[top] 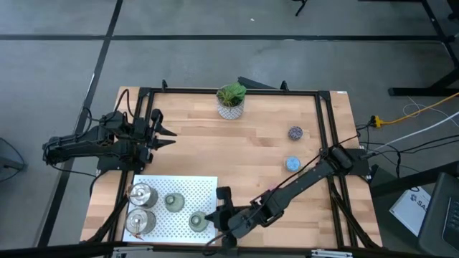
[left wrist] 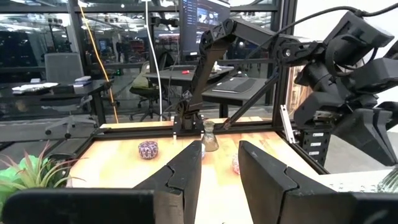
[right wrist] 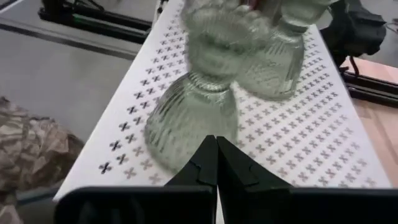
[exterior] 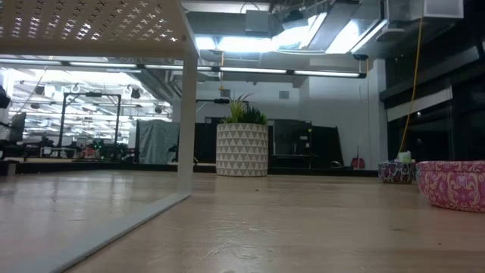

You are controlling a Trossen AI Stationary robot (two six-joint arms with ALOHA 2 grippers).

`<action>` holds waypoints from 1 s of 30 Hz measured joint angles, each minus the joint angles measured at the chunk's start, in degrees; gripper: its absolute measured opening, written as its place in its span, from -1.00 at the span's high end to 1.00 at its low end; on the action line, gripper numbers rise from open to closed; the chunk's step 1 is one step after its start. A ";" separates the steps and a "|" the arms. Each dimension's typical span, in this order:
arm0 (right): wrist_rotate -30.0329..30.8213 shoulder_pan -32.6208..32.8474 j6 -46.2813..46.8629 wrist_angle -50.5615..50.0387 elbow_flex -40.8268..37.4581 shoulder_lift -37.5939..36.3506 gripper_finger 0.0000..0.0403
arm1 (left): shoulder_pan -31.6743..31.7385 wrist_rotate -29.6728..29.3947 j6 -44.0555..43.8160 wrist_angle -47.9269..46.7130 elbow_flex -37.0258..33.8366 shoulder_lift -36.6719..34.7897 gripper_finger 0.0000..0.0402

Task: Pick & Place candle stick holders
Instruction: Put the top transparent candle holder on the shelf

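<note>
Standing ribbed olive-grey glass holder (right wrist: 194,112), flared base, on perforated white tray (right wrist: 298,134)

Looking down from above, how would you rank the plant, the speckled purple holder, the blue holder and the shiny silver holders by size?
1. The plant, leaves and pot together, looks largest.
2. The two shiny silver holders on the white perforated shelf look alike.
3. The blue holder and speckled purple holder look smallest, and about equal.
</note>
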 joint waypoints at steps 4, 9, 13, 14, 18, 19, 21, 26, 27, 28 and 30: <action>-0.44 -0.19 0.98 -0.92 0.00 -0.01 1.00 | 0.01 0.00 0.00 0.00 0.00 -0.01 0.49; -3.63 -0.32 1.18 -0.71 0.00 -0.01 1.00 | 0.02 0.00 0.00 0.00 0.00 -0.02 0.49; -4.35 -0.24 1.18 -0.66 0.00 -0.01 1.00 | 0.02 0.00 0.00 0.00 0.00 0.00 0.49; -4.44 -0.23 1.18 -0.60 0.00 0.13 1.00 | 0.01 0.00 0.00 0.00 0.00 0.00 0.49; -5.72 -0.29 1.19 1.12 0.00 1.76 1.00 | 0.02 0.00 0.00 0.00 0.00 -0.02 0.49; -6.33 -0.39 1.18 2.29 0.00 2.12 1.00 | 0.01 0.00 0.00 0.00 0.00 -0.01 0.49; -6.47 -0.44 1.03 2.70 -0.05 2.24 1.00 | 0.02 0.00 0.00 -0.01 0.00 -0.01 0.49; -5.94 -1.19 -2.08 5.74 -0.08 3.15 1.00 | 0.00 0.00 0.00 0.02 0.00 -0.02 0.49; -5.88 -1.43 -2.65 6.85 -0.09 3.57 1.00 | 0.02 0.00 0.02 -0.02 0.00 -0.01 0.49; -5.83 -1.63 -3.08 8.32 -0.04 3.91 1.00 | 0.02 0.00 0.00 -0.01 0.00 0.00 0.49; -5.63 -1.79 -4.26 8.96 -0.07 4.14 1.00 | 0.01 0.00 0.00 0.00 0.00 -0.02 0.49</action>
